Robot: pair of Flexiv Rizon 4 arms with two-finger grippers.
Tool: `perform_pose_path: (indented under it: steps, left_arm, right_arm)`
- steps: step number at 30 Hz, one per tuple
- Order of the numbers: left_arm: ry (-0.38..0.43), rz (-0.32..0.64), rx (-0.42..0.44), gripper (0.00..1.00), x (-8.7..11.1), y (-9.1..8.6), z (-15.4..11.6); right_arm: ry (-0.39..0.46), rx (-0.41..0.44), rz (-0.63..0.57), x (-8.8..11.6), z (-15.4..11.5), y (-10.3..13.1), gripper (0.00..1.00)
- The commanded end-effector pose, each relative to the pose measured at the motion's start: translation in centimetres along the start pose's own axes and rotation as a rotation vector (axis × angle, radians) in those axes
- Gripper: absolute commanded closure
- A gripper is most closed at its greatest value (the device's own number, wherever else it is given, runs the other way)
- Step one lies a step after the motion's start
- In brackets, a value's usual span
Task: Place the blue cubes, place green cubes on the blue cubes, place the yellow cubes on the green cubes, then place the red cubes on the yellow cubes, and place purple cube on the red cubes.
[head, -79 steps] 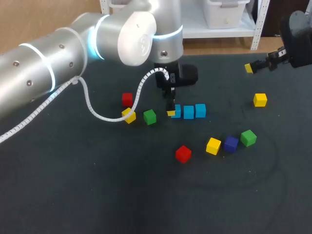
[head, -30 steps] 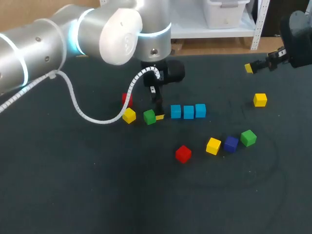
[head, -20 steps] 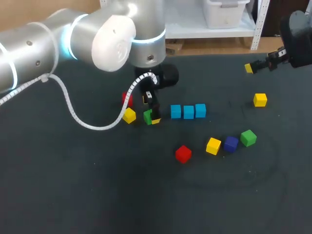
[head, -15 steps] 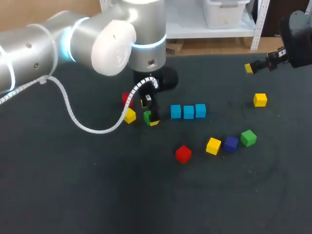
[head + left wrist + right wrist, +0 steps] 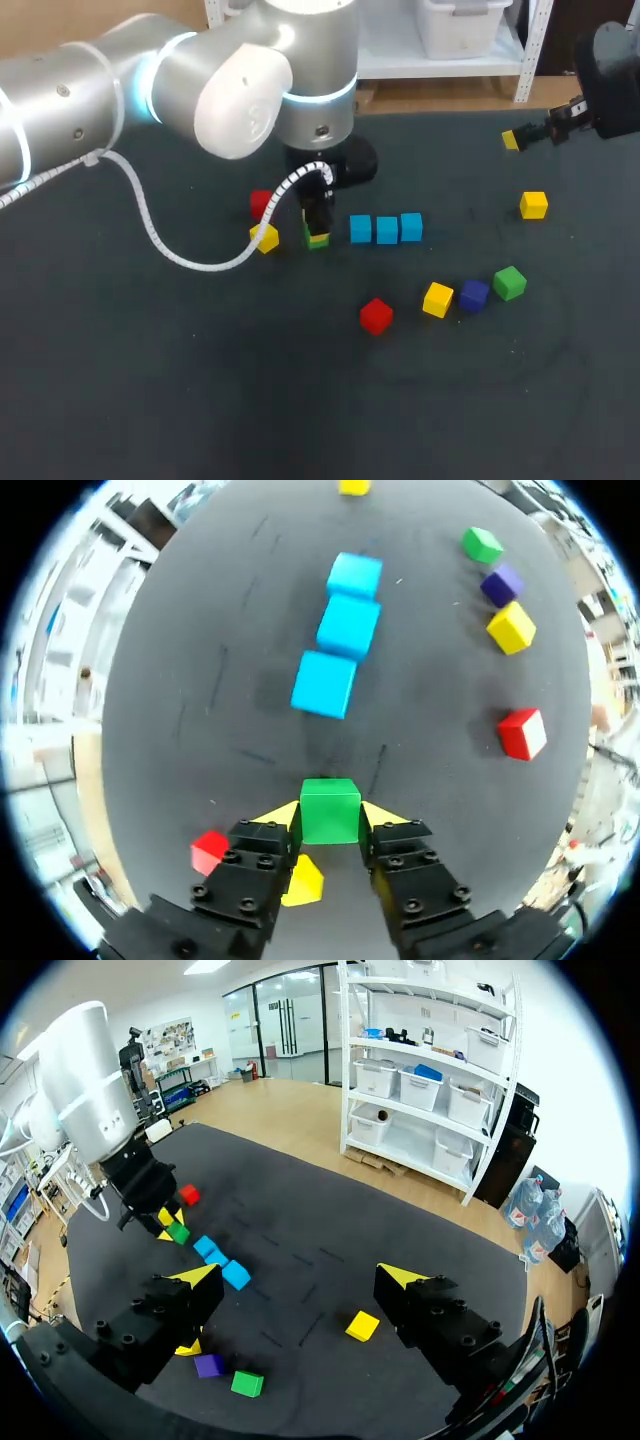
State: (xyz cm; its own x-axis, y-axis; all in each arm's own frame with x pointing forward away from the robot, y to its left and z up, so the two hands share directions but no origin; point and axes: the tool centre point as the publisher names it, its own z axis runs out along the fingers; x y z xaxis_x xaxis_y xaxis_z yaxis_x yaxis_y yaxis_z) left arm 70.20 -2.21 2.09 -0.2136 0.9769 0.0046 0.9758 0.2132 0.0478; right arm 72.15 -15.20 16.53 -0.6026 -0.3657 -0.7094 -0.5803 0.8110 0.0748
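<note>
Three blue cubes (image 5: 386, 229) lie in a row mid-table, seen ahead of my left gripper (image 5: 330, 815) as the blue row (image 5: 346, 630). A green cube (image 5: 330, 810) sits squarely between that gripper's yellow tips, both touching its sides. From above, this green cube (image 5: 318, 240) is just left of the blue row, under my left gripper (image 5: 317, 232). My right gripper (image 5: 300, 1278) hangs open and empty high over the far right of the table, shown small in the head view (image 5: 515, 138).
Left of the held cube lie a yellow cube (image 5: 265, 238) and a red cube (image 5: 261, 203). To the front right are a red cube (image 5: 376, 315), a yellow cube (image 5: 437, 298), the purple cube (image 5: 474, 294) and a second green cube (image 5: 509, 282). Another yellow cube (image 5: 533, 204) lies far right.
My left gripper moved left from the blue row to the green cube, came down over it and closed its fingers onto it. The right arm stayed still.
</note>
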Motion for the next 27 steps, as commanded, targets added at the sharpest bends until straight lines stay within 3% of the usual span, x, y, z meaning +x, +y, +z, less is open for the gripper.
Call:
perform_pose_path:
  steps: [1,8,14,27]
  left_arm:
    - [-0.003,0.067,-0.019,1.00,-0.7,0.7,-1.3]
    - [-0.049,0.213,-0.054,1.00,-2.9,2.4,-3.5]
    - [-0.054,0.354,-0.023,1.00,-5.5,2.5,-2.8]
    - [-0.063,0.371,0.008,1.00,-8.0,1.9,-2.7]
  right_arm:
    - [-0.002,0.008,0.001,0.1,0.0,0.2,0.00]
    - [-0.002,0.008,0.001,0.1,0.0,0.2,0.00]
    - [-0.002,0.008,0.001,0.1,0.0,0.2,0.00]
    - [-0.002,0.008,0.001,0.1,0.0,0.2,0.00]
